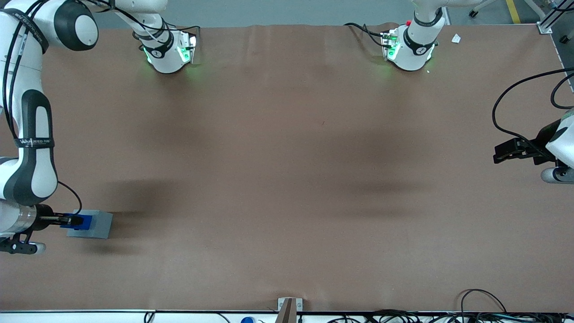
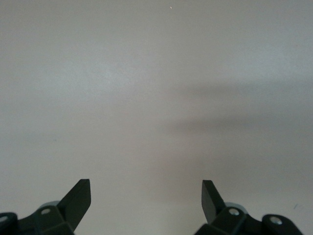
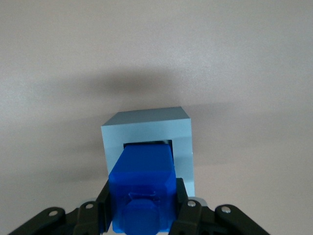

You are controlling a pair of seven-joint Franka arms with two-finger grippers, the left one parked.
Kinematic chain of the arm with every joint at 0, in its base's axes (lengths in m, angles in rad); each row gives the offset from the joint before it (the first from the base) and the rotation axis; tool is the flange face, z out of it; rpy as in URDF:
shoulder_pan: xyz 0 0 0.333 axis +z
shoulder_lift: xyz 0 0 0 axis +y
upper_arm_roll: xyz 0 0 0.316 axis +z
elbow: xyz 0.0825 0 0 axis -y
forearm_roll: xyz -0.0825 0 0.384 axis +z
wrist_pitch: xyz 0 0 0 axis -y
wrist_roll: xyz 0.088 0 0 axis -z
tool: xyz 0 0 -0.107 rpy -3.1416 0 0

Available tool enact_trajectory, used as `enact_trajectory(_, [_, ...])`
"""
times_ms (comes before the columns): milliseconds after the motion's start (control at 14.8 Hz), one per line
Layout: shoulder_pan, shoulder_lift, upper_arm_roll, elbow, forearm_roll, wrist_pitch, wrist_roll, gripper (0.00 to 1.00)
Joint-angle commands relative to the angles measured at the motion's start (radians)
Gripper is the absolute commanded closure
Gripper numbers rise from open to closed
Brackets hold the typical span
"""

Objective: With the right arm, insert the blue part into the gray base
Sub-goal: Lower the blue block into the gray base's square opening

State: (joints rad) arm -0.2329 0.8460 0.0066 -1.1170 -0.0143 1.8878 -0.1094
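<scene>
The gray base [image 1: 99,224] sits on the brown table near the front camera, toward the working arm's end. My right arm [image 1: 28,148] reaches down beside it. Its gripper [image 1: 74,220] is shut on the blue part [image 1: 81,220] and holds it at the base. In the right wrist view the blue part [image 3: 143,183] sits between the black fingers [image 3: 103,208], and its leading end reaches into the square recess of the gray base [image 3: 182,139].
The brown table [image 1: 287,170] stretches wide toward the parked arm's end. A small metal bracket [image 1: 289,306] sits at the table's near edge. Cables [image 1: 484,309] lie along that edge. The arm bases [image 1: 168,49] stand at the edge farthest from the front camera.
</scene>
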Motion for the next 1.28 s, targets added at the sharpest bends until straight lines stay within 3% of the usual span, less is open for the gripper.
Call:
enact_trajectory(0, [-0.003,0.027,0.009,0.042,0.011,-0.007,0.005,1.00])
enact_trajectory(809, [-0.006,0.057,0.007,0.057,0.010,0.030,-0.041,1.00])
enact_trajectory(876, [-0.009,0.061,0.009,0.057,0.011,0.031,-0.041,0.98])
enact_trajectory(1213, [-0.009,0.067,0.009,0.057,0.010,0.033,-0.041,0.68])
